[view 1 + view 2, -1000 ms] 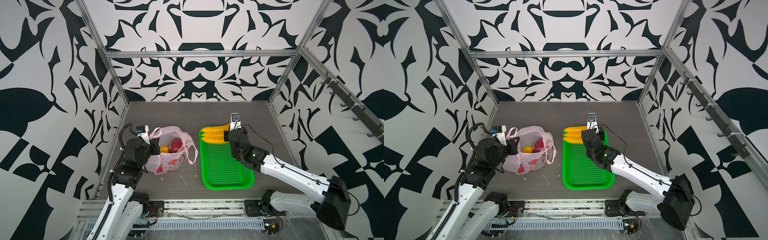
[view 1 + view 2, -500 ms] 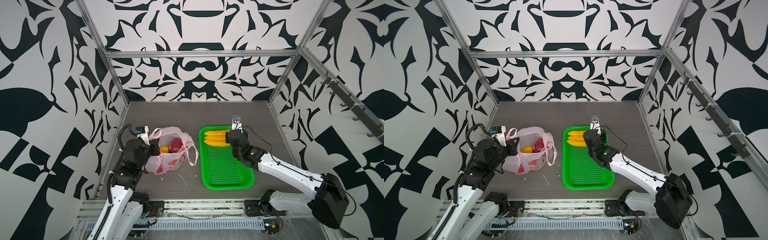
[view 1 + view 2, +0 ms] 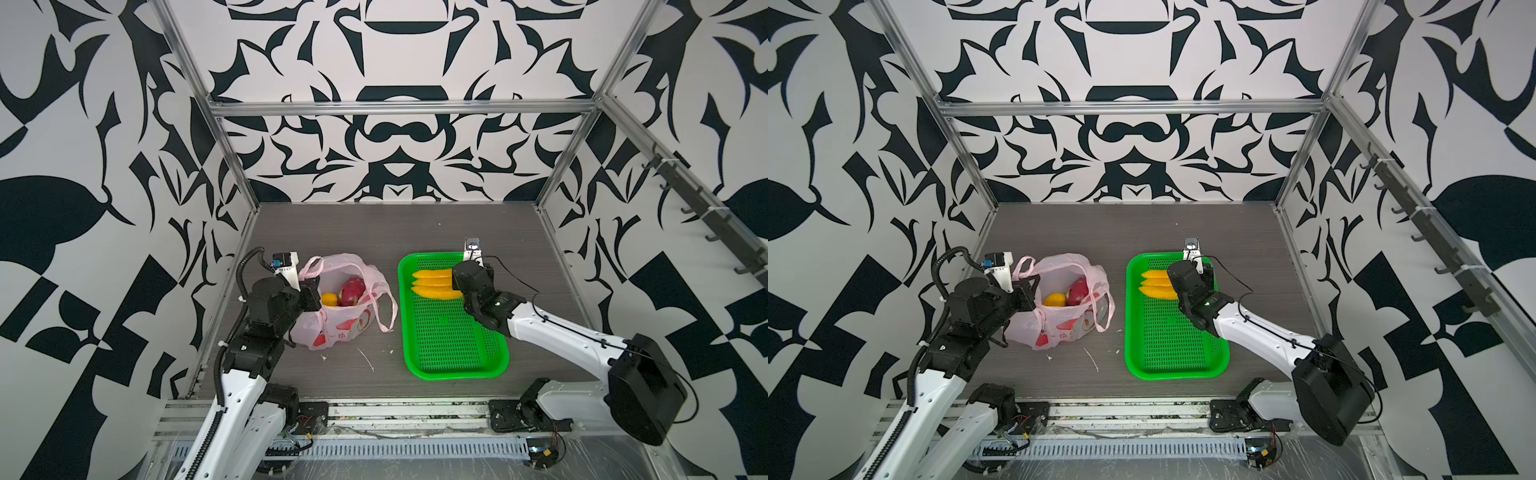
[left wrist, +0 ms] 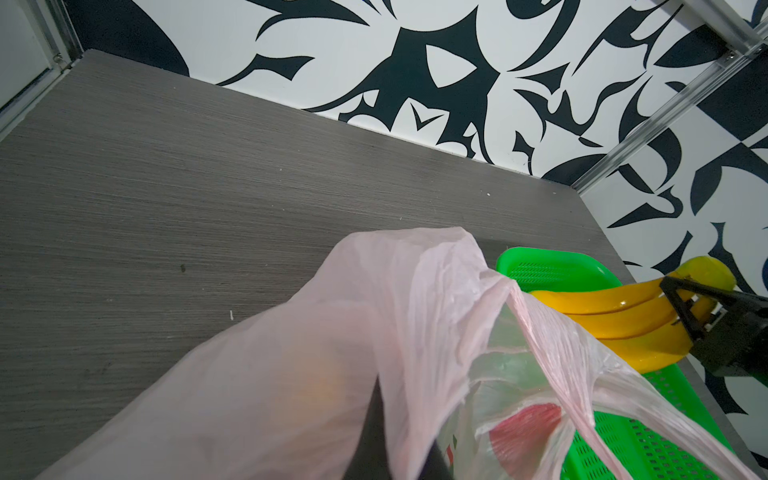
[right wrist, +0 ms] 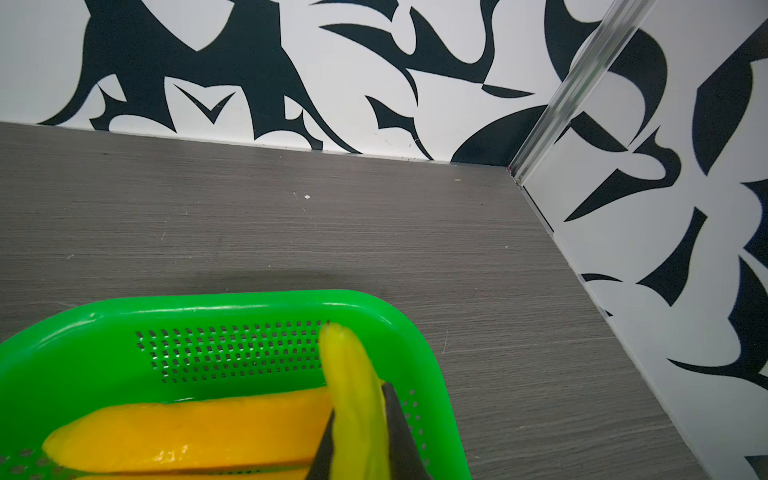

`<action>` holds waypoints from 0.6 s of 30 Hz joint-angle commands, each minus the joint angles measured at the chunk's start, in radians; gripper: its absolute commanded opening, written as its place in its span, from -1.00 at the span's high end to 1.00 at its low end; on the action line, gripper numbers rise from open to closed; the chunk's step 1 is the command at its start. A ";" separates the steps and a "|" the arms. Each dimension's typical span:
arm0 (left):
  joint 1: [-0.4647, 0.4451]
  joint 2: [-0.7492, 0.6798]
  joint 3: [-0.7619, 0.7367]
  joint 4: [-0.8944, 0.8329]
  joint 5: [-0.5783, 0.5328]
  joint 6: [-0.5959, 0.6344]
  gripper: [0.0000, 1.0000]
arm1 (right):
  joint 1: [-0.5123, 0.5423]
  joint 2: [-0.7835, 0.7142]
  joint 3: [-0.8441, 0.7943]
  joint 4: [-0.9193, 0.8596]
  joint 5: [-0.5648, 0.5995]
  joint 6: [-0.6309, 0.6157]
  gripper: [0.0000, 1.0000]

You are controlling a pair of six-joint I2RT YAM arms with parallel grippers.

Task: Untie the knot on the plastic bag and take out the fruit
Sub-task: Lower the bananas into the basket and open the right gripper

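Note:
The pale pink plastic bag (image 3: 345, 328) (image 3: 1059, 328) stands on the left of the table with its mouth open. Its handle loops (image 3: 384, 309) hang loose, and no knot is in view. Inside the bag lie an orange citrus (image 3: 329, 298) (image 3: 1054, 299) and a magenta dragon fruit (image 3: 353, 289) (image 3: 1077, 291). My left gripper (image 3: 311, 293) (image 3: 1027, 295) is shut on the bag's near-left rim (image 4: 415, 332). The yellow bananas (image 3: 432, 282) (image 3: 1156, 284) (image 5: 187, 436) lie at the far end of the green basket (image 3: 457, 370) (image 5: 124, 316). My right gripper (image 3: 461, 280) (image 5: 357, 419) is shut on their stem.
The green basket (image 3: 1175, 372) takes up the middle right of the table, its near half holding nothing. Small white scraps (image 3: 368, 359) lie in front of the bag. Patterned walls and metal frame posts (image 3: 565, 158) close in the grey table on three sides.
My right gripper has lowered the bananas from the basket's far rim down into its far end. The left gripper and the bag have stayed put.

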State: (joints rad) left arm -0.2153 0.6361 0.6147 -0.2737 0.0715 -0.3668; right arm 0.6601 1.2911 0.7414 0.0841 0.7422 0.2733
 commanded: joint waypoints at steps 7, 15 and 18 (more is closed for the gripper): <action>0.002 -0.008 0.023 -0.005 0.007 0.007 1.00 | -0.023 0.047 0.009 0.086 -0.047 0.030 1.00; 0.003 -0.004 0.025 -0.005 0.008 0.009 1.00 | -0.042 0.081 0.015 0.097 -0.075 0.040 1.00; 0.002 -0.003 0.025 -0.005 0.009 0.011 1.00 | -0.053 0.098 0.018 0.100 -0.089 0.040 1.00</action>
State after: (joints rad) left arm -0.2153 0.6361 0.6147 -0.2737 0.0715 -0.3660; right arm 0.6170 1.3869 0.7410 0.1364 0.6628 0.2943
